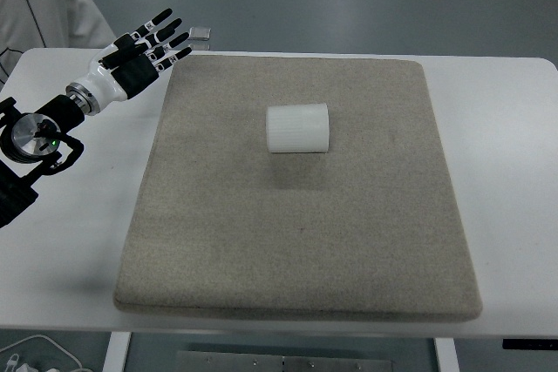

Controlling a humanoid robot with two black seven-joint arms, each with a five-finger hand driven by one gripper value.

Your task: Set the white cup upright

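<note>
Head view: white cup (pixel 297 128) sideways, opening unclear

Upper left: my left hand (pixel 144 54), black fingers with white bands, white wrist cuff, black forearm, perhaps a green light.

the white table (pixel 514 128) carries a big square mat (pixel 296 241) of beige, felt-like cloth. the mat covers most of the table top and reaches close to the near edge, with bare white strips at the left and right sides. on the mat, a little behind its middle, a white cup (pixel 297 128) lies on its side. near the far left corner is a small grey object (pixel 201 36).
</note>
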